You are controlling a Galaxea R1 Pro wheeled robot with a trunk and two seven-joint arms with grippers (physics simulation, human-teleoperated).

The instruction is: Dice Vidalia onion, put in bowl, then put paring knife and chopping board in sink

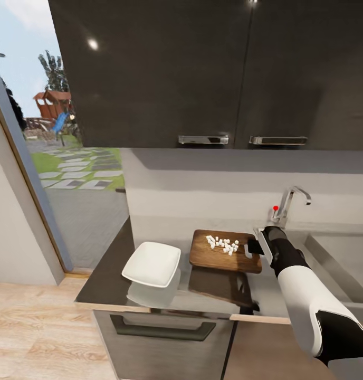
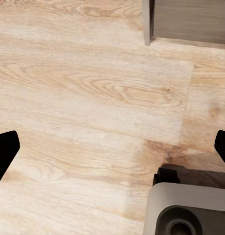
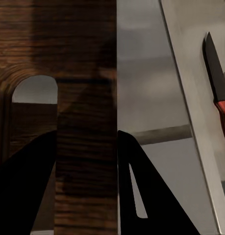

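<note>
We clamp our right gripper (image 3: 87,171) on the chopping board's (image 1: 218,256) handle end, beside the sink (image 1: 329,253), likely to tip the diced onion (image 1: 223,244) toward the bowl (image 1: 151,264); our left gripper (image 2: 112,147) hangs open, empty.

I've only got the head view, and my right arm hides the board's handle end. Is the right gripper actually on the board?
Observer: Yes. In the right wrist view, the right gripper has its fingers against both sides of the chopping board's end strip, one on the handle hole side.
Operator: Where's the knife?
Observer: The paring knife lies on the sink's steel beyond that end. I can't tell whether that's the basin or the drainboard.
Operator: And the left gripper?
Observer: The left gripper is open and empty above the wooden floor.
</note>
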